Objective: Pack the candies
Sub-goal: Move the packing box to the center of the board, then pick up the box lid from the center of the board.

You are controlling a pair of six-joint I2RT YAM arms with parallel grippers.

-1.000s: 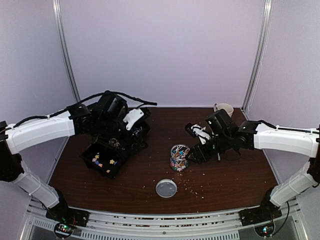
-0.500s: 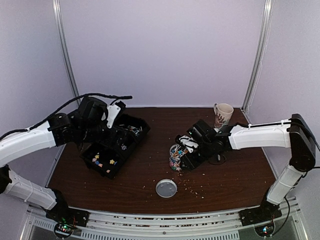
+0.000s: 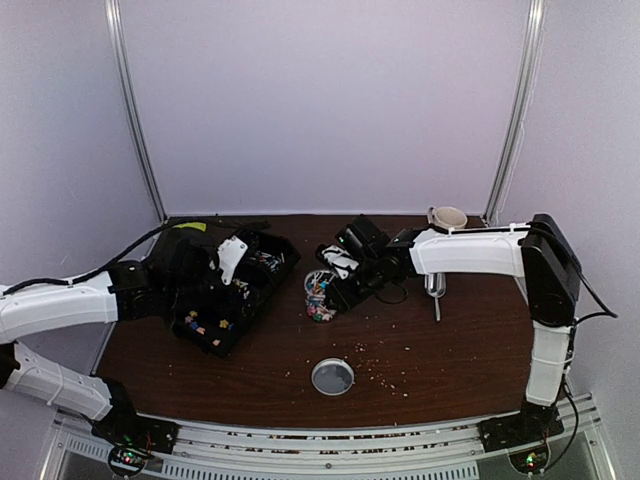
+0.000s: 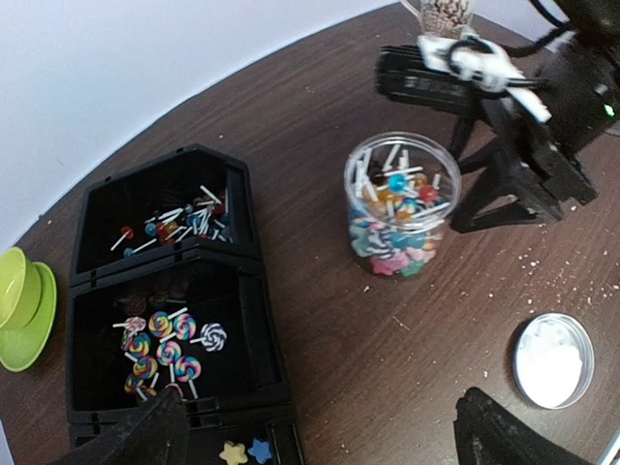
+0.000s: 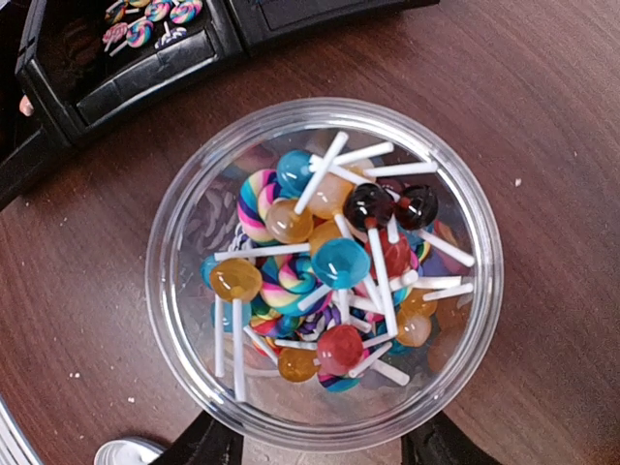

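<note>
**Jar pushed at mid-table, tray close at its 9 o'clock**

The right gripper (image 5: 325, 444) is pushing the clear jar (image 3: 320, 296), both fingers pressed to the same side of its wall. The jar stands upright and uncovered near the middle of the table (image 3: 460, 350). It is heaped with candies (image 5: 339, 262): round lollipops on white sticks in blue, amber, red and swirled colours.

More candies lie in the black tray (image 4: 254, 320) at the jar's 9 o'clock, near it but not touching. There are swirled lollipops in the middle compartment, smaller ones in the far compartment and little stars in the near one.

The left gripper (image 4: 325, 438) hangs over the tray with its fingers spread wide and nothing between them. In the top view its arm hides much of the tray.

A round lid (image 3: 332, 377) lies flat at the jar's 6 o'clock, well apart, with pale crumbs (image 3: 385, 375) scattered beside it. A mug (image 3: 447, 217) stands at 2 o'clock by the back wall, behind the right arm. A green bowl (image 4: 19, 310) sits at 10 o'clock, beyond the tray.
</note>
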